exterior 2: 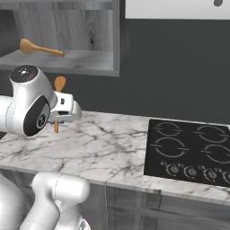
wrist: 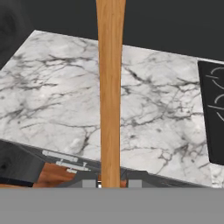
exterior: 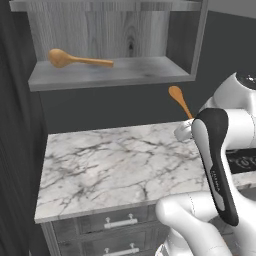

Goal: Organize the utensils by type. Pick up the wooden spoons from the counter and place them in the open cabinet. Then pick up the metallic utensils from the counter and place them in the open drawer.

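Now our tool [wrist: 110, 183] is clamped on the second wooden spoon's [exterior: 180, 101] handle end, above the counter [exterior: 115, 165]; we judge it light, stiff, prone to swinging below the cabinet [exterior: 110, 75].

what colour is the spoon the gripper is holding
Orange-tan wood. The spoon shows best in the hand view, its handle clamped in the gripper.

A kitchen: marble counter [exterior: 115, 165], black cooktop [exterior 2: 188, 150], grey wall cabinet [exterior: 110, 75].
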Available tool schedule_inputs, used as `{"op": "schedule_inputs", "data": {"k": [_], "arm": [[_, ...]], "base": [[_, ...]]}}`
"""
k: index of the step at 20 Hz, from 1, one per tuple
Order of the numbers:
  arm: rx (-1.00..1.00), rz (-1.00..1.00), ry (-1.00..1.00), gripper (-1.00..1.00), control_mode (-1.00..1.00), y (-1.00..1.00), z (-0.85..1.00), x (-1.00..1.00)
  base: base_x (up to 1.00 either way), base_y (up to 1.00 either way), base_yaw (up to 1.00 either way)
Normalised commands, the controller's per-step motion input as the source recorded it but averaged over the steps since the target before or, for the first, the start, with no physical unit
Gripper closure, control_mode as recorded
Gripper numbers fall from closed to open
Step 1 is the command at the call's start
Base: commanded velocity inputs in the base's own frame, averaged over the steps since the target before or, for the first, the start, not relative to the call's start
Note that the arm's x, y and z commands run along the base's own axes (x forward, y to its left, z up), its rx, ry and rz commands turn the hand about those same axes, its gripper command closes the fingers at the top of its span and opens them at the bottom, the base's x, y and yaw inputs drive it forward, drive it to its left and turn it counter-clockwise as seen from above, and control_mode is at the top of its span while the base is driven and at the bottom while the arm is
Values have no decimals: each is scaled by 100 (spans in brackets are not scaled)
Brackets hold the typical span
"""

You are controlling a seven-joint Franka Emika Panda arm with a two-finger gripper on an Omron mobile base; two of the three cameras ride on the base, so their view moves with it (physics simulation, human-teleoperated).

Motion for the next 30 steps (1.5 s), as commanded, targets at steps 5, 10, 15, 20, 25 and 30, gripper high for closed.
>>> {"op": "schedule_inputs", "data": {"k": [5,10,15,20,25,30], "arm": [[-1,11,0,100,-100,0,3,0],[-6,8,0,100,-100,2,16,0],[-6,1,0,100,-100,3,17,-7],[-6,3,0,100,-100,10,18,-1],[-4,15,0,100,-100,1,16,21],[-3,18,0,100,-100,0,27,33]], "base": [[0,0,0],[0,0,0],[0,0,0],[0,0,0],[0,0,0],[0,0,0]]}}
